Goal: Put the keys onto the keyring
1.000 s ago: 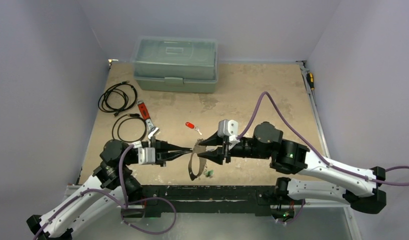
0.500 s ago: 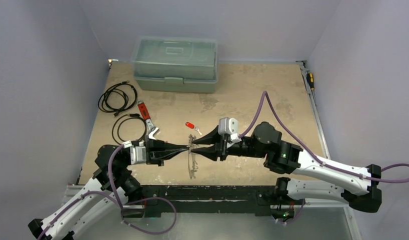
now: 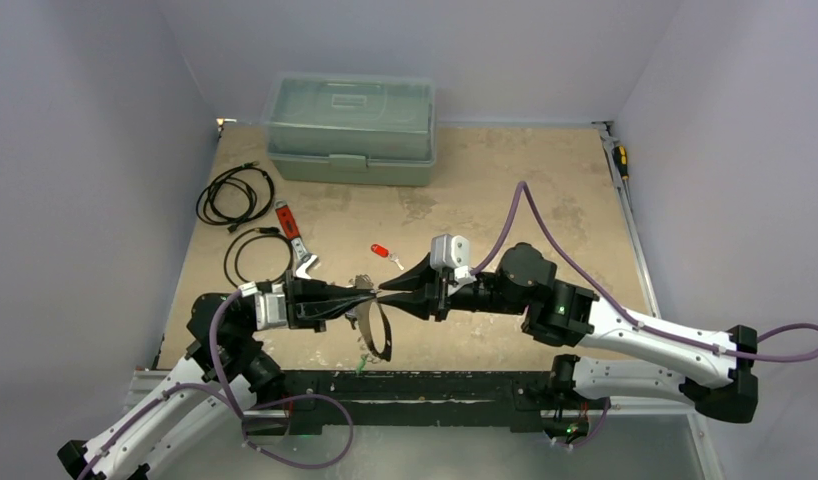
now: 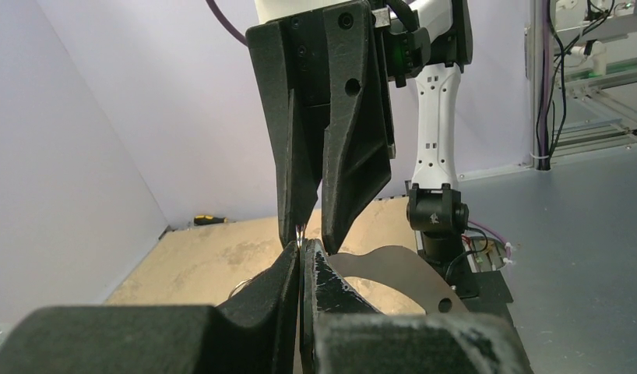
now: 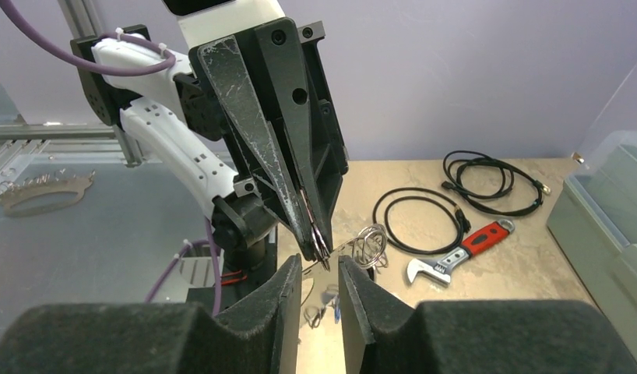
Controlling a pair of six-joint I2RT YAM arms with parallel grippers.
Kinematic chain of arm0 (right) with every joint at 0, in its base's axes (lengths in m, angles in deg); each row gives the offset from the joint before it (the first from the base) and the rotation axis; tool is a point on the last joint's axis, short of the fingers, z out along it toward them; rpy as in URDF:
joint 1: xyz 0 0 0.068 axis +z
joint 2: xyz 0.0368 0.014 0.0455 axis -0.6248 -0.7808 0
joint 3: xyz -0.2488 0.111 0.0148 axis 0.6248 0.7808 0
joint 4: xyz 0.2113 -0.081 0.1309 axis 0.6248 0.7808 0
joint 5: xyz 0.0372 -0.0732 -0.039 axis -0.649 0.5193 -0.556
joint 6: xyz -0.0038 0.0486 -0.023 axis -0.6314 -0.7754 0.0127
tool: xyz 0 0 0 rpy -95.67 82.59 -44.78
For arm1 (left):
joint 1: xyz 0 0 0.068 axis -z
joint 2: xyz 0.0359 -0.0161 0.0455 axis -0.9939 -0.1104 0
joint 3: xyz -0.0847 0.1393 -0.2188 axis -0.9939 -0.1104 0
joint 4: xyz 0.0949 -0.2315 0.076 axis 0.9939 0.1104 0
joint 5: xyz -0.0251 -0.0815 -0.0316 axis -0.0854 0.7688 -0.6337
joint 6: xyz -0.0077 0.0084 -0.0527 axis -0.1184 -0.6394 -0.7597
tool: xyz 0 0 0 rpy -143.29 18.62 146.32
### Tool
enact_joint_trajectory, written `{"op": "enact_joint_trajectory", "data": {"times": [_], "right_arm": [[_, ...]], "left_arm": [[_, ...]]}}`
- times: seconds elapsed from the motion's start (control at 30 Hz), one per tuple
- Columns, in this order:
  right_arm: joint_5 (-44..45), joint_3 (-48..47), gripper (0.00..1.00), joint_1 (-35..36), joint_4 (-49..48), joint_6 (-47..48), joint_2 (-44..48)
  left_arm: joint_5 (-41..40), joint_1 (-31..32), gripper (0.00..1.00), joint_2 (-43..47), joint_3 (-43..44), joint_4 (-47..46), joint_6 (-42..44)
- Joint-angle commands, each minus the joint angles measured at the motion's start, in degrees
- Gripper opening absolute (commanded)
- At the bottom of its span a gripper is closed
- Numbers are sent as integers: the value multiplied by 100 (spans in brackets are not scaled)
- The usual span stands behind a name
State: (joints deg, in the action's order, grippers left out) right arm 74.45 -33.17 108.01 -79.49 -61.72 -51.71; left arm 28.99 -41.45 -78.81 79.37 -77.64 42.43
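Note:
My left gripper [image 3: 368, 293] is shut on the top edge of the keyring [image 3: 388, 335], a grey metal hoop hanging below it over the table's front. In the left wrist view the hoop's band [image 4: 393, 265] curves off to the right of my shut left gripper [image 4: 302, 245]. My right gripper [image 3: 385, 290] meets it tip to tip. Its jaws stand narrowly apart in the right wrist view [image 5: 319, 269], around the left fingertips [image 5: 319, 253] and the shiny metal. Small split rings [image 5: 370, 245] hang beside them. A red-headed key [image 3: 382, 251] lies on the table behind.
A grey-green toolbox [image 3: 351, 128] stands at the back. Two coiled black cables [image 3: 235, 195] [image 3: 258, 257] and a red-handled wrench [image 3: 293, 240] lie at the left. A yellow-handled screwdriver [image 3: 619, 160] rests on the right edge rail.
Both grippers have shifted left together. The right jaws have narrowed around the left fingertips. The hanging hoop has turned from broadside through edge-on to a loop again.

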Motion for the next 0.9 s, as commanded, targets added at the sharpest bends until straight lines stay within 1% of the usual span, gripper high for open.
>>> {"op": "enact_joint_trajectory", "data": {"times": [0.0, 0.1, 0.23, 0.4, 0.43, 0.53, 0.6, 0.63, 0.7, 0.77, 0.83, 0.87], "right_arm": [[-105, 6, 26, 18, -324, -62, -49], [-82, -21, 24, 18, -355, -59, -85], [-91, -58, 18, 18, -357, -56, -128], [-131, -103, 2, 18, -354, -27, -173], [-127, -112, 0, 18, -358, -14, -175], [-30, -128, 0, 18, -380, 25, -158], [87, -162, 0, 18, -345, 40, -148], [128, -180, 0, 18, -299, 54, -143], [166, -279, 0, 18, -127, 82, -155], [135, -417, 0, 16, 153, 138, -189], [113, -563, 0, 18, 472, 204, -225], [107, -641, 0, 18, 681, 234, -240]], "left_arm": [[-30, -47, 0, 70, -39, -488, -118], [2, -46, 0, 54, -43, -514, -136], [29, -54, 0, 45, -45, -511, -138], [72, -54, 0, 31, -41, -494, -145], [88, -53, 0, 23, -39, -486, -146], [100, -54, 0, -45, -19, -407, -158], [-63, -56, 0, -97, 47, -212, -115], [-187, -57, 5, -107, 84, -89, -102], [-364, -52, 34, -99, 149, 125, -20], [-480, -57, 54, -16, 157, 273, 80], [-550, -57, 66, 109, 174, 466, 249], [-555, -56, 69, 152, 194, 602, 374]]}}
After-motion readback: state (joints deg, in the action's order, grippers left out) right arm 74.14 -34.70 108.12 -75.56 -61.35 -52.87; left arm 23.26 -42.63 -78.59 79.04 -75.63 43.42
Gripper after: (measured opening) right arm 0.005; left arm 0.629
